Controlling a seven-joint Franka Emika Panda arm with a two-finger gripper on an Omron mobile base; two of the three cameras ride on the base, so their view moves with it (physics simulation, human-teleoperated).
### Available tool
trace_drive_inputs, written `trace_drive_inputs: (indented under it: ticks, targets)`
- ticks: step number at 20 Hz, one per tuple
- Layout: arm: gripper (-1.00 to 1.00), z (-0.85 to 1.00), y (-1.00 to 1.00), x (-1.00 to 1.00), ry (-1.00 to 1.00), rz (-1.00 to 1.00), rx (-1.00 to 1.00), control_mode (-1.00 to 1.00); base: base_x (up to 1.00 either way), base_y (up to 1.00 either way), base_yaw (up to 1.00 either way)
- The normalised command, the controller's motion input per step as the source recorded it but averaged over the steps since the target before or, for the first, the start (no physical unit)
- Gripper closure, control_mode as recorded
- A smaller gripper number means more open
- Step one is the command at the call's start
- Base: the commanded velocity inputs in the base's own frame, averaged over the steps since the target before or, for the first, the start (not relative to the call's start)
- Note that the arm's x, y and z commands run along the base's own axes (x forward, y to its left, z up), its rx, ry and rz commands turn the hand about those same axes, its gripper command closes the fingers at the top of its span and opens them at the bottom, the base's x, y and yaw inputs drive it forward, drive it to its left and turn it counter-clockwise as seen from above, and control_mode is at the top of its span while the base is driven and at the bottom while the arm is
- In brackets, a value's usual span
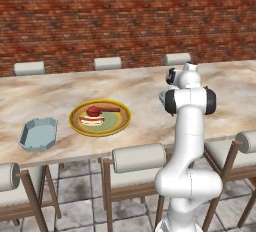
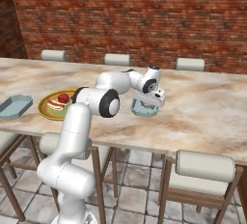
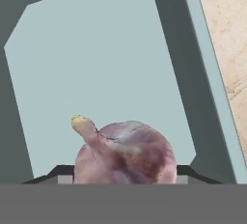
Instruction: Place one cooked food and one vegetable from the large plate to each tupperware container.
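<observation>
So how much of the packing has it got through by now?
Not much looks finished. In hand: the gripper holds a garlic bulb over the near blue tupperware container, whose floor looks bare in the hand view. The far container looks empty too. The large plate still carries a red vegetable, a layered food and a brown strip, so most of the moving is left.

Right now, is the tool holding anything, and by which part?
The tool holds a garlic bulb by its sides, stem end forward, over a blue tray.
</observation>
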Motion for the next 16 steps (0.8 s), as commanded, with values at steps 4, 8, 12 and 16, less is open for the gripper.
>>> trace_drive_inputs:
  ticks: [4, 8, 12, 16]
  targets:
    - [-1.0, 0.0, -0.02, 0.0, 0.0, 0.0, 0.0, -1.0, 0.0, 0.0, 0.0]
    - [-1.0, 0.0, 0.0, 0.0, 0.0, 0.0, 0.0, -1.0, 0.0, 0.0, 0.0]
    - [-1.0, 0.0, 0.0, 0.0, 0.0, 0.0, -0.02, -1.0, 0.0, 0.0, 0.0]
    - [-1.0, 0.1, 0.12, 0.0, 0.0, 0.0, -0.05, -1.0, 0.0, 0.0, 0.0]
